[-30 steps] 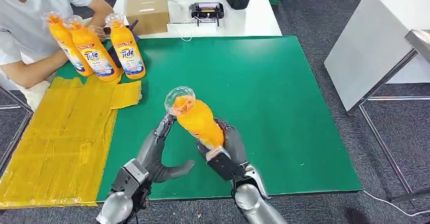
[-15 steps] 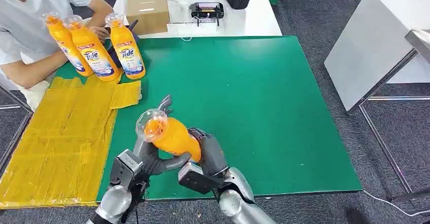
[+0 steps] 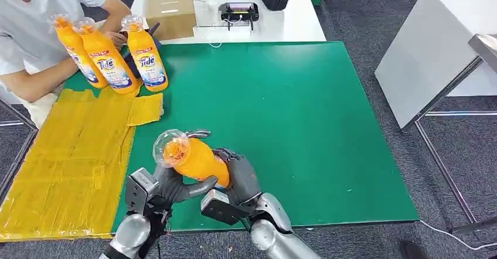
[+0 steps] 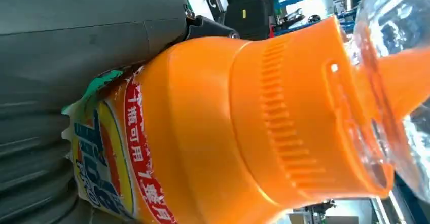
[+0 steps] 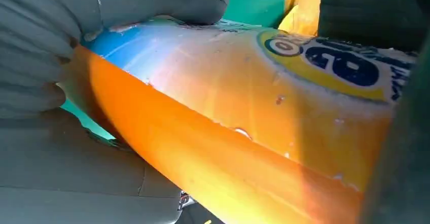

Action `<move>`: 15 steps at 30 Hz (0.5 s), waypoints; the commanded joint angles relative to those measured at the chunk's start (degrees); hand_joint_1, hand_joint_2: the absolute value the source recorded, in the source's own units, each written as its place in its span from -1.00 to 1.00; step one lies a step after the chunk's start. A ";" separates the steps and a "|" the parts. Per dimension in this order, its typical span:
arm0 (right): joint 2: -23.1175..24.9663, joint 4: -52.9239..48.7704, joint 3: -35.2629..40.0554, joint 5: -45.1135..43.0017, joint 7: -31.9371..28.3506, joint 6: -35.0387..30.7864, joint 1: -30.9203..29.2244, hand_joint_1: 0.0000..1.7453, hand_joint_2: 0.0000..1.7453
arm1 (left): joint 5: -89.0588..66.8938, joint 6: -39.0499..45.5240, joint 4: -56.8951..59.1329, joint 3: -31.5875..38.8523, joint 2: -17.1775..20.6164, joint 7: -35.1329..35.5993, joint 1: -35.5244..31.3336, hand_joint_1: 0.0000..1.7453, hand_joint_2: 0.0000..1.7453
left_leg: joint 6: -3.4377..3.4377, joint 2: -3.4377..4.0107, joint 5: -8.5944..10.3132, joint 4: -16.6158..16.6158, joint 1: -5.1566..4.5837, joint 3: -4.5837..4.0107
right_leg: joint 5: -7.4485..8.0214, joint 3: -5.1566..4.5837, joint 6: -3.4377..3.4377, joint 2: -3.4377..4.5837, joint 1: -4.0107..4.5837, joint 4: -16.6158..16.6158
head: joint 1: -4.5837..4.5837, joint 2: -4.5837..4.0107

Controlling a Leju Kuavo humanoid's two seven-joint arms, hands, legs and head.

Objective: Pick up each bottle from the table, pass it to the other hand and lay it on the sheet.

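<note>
The right hand (image 3: 237,180) has its fingers wrapped round the lower body of the orange bottle (image 3: 196,158), gripping it firmly. The left hand (image 3: 176,183) has come under the bottle's shoulder, thumb hooked beneath and fingers (image 3: 198,133) reaching up past the neck, closing on it, though I cannot tell how firm that hold is. So the bottle hangs tilted in the air between both hands, over the near edge of the green counter (image 3: 305,112), clear cap (image 3: 166,143) leaning toward the yellow sheet (image 3: 70,153) beside it.

My worry is the swap: if the right lets go before the left has truly closed, the slick bottle could slip down or roll off the near edge.

The label reads "Tide" with Chinese characters. Three more Tide bottles (image 3: 111,60) stand at the far corner by a seated person (image 3: 35,30).
</note>
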 commanded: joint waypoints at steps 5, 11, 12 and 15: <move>-1.32 2.77 3.23 -0.25 -0.42 -1.38 -0.72 1.00 1.00 | 0.53 0.61 3.70 -0.14 0.00 0.53 -3.46 1.00 1.00 | -0.08 -0.16 -0.06 -0.03 0.10 0.20 | -0.08 0.25 -0.09 0.10 0.06 -0.07 | 0.00 0.00; -1.43 -1.65 -3.69 -6.09 -1.37 -5.61 1.26 -1.00 1.00 | -13.40 14.42 0.39 2.60 3.11 -0.39 -7.03 1.00 1.00 | -0.09 -0.20 -0.07 0.03 0.11 0.15 | -0.10 0.22 -0.10 0.08 0.07 -0.02 | 0.00 0.00; -2.02 -4.85 -5.98 -7.13 -1.79 -6.89 2.35 -1.00 1.00 | -18.40 17.03 -0.24 3.76 4.45 1.54 -9.08 1.00 1.00 | -0.12 -0.29 -0.09 0.07 0.14 0.15 | -0.14 0.25 -0.14 0.07 0.09 0.02 | 0.00 0.00; -2.60 -16.33 -13.39 -9.55 -1.82 -8.48 6.66 -1.00 -1.00 | -38.34 20.24 2.20 5.76 6.96 9.59 -15.12 1.00 1.00 | -0.12 -0.35 -0.02 0.14 0.14 -0.04 | -0.10 0.08 -0.13 -0.05 0.11 0.11 | 0.02 0.00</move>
